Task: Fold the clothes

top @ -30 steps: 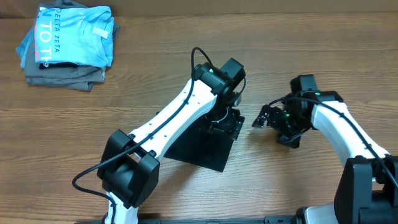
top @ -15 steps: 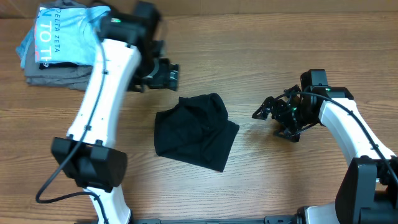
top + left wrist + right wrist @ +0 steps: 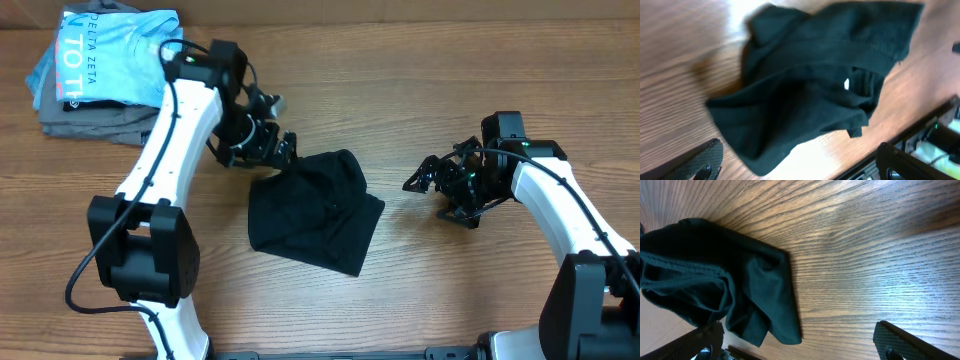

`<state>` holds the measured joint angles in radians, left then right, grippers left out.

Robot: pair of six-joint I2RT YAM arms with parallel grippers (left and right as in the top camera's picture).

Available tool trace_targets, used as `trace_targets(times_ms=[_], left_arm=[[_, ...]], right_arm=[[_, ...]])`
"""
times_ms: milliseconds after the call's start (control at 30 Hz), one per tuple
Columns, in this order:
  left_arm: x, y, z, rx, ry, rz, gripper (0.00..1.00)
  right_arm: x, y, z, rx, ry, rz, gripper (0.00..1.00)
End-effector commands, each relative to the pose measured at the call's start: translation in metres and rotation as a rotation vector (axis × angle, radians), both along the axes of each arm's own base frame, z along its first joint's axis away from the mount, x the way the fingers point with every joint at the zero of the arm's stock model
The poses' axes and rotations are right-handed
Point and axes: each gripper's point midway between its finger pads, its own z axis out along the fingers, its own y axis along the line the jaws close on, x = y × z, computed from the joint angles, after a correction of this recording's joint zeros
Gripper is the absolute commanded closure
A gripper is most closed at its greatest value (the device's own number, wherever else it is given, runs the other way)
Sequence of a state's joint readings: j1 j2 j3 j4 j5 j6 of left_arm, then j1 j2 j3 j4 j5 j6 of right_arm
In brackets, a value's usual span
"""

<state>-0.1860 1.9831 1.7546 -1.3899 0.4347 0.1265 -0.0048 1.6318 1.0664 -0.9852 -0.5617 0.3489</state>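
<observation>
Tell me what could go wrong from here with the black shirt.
1. The black T-shirt lies bunched with overlapping folds; the open left gripper at its edge may pinch several layers and drag the heap rather than spread it.
2. The left arm passes close by the folded light blue T-shirt; a wide swing could knock it askew.

Robot lab — wood-grain table [image 3: 420,290]

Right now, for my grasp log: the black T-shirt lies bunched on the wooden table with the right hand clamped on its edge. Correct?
Not quite. The black T-shirt does lie bunched on the wooden table, but the right hand is open and off it; the overhead view shows bare wood between them.
</observation>
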Motion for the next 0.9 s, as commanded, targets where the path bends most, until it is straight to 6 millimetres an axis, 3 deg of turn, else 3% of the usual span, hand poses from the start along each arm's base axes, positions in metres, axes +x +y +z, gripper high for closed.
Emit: trace_targets(times_ms=[0,300,400,467,533,700,733,867], left_arm=[[-0.016,-0.020,-0.006,-0.059,-0.001,-0.104,0.00],[-0.036,-0.033,-0.029,-0.050,0.044,-0.153,0.00],[-0.040,-0.034,-0.033,-0.047,0.057,-0.159,0.05],[-0.042,-0.035,-0.033,-0.049,0.061,-0.163,0.14],[-0.043,-0.038,-0.033,-0.050,0.063,-0.170,0.39],[-0.059,-0.054,-0.028,-0.082,0.105,-0.206,0.91],[-0.063,-0.058,-0.027,-0.084,0.113,-0.218,0.96],[-0.080,-0.077,-0.024,-0.104,0.139,-0.270,0.96]], right_arm=[[0.009,0.002,0.009,0.009,-0.039,0.012,0.00],[0.007,0.002,0.008,0.008,-0.030,0.012,0.00],[0.007,0.002,0.008,0.008,-0.030,0.012,0.00],[0.007,0.002,0.008,0.008,-0.030,0.012,0.00],[0.007,0.002,0.008,0.008,-0.030,0.012,0.00],[0.008,0.002,0.008,0.008,-0.033,0.012,0.00],[0.009,0.002,0.008,0.008,-0.037,0.012,0.00],[0.010,0.002,0.009,0.008,-0.046,0.012,0.00]])
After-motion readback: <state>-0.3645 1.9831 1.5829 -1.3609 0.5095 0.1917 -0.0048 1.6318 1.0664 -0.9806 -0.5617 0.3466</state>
